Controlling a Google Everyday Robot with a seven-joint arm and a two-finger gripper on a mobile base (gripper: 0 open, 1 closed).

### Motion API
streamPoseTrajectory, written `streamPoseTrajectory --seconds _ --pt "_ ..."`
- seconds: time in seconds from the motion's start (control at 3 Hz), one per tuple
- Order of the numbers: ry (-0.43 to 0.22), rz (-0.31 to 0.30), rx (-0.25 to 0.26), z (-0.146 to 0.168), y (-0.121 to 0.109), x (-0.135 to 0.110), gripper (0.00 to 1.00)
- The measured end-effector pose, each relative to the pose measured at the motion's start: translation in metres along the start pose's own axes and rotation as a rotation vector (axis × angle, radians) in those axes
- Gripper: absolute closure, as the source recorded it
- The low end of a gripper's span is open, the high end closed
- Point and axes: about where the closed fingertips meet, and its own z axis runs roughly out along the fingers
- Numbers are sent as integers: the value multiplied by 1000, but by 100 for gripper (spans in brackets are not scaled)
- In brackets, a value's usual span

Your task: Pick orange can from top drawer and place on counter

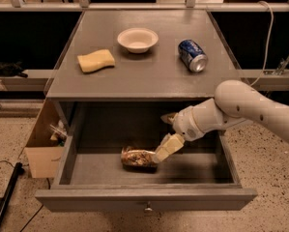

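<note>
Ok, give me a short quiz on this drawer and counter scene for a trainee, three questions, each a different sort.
1. True or false: the orange can lies on its side inside the open top drawer.
2. On the counter, what sits between the sponge and the blue can? A. a plate B. a white bowl C. a mug
3. In a few words: where is the gripper?

Key: 1. True. 2. B. 3. Down inside the top drawer, right next to the orange can.
</note>
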Motion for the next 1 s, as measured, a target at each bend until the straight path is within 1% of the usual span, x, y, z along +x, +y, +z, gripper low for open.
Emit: streamPoseTrajectory --seconds 0.33,0.67,1.0 --pt "13 1 -34 21 9 8 0" --pt "32 -5 -75 53 11 12 0" --pt "49 -31 -108 81 8 5 0"
